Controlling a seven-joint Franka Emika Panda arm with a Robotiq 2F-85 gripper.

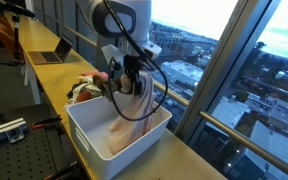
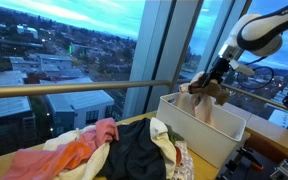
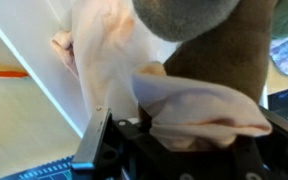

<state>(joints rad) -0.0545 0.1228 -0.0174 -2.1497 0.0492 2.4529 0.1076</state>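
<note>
- I had the Robotiq gripper (image 1: 127, 76) clamped on a pale pink, soft fabric garment (image 1: 132, 108), its jaws narrowed onto a bunched fold of the cloth.
- In the wrist view the pink folds (image 3: 206, 116) filled the gap beside the dark finger (image 3: 105, 150). A brown cloth (image 3: 224, 60) showed behind them, and I could not tell whether it belonged to the same garment.
- The garment hung straight down from the gripper, directly above the open top of the white rectangular plastic bin (image 1: 87, 137). Its lower end draped inside the bin, against the wall nearer the first exterior camera.
- In an exterior view the gripper (image 2: 210, 80) sat above the bin (image 2: 222, 142), near its window-side rim, with the cloth (image 2: 202, 102) trailing below it.
- A heap of mixed clothes in pink, black and white (image 2: 104, 150) lay on the counter just beside the bin, apart from the gripper.
- An open laptop (image 1: 52, 55) stood well apart from the bin, further along the counter.
- My judgement on handling: the pinch looked shallow, so I wanted slow, steady wrist motion and a firm hold. I also wanted the hanging end kept inside the bin's walls, so that it would not catch on the rim.
- The black cable looped off the arm hung close above the bin, so I judged it worth watching for snags.
</note>
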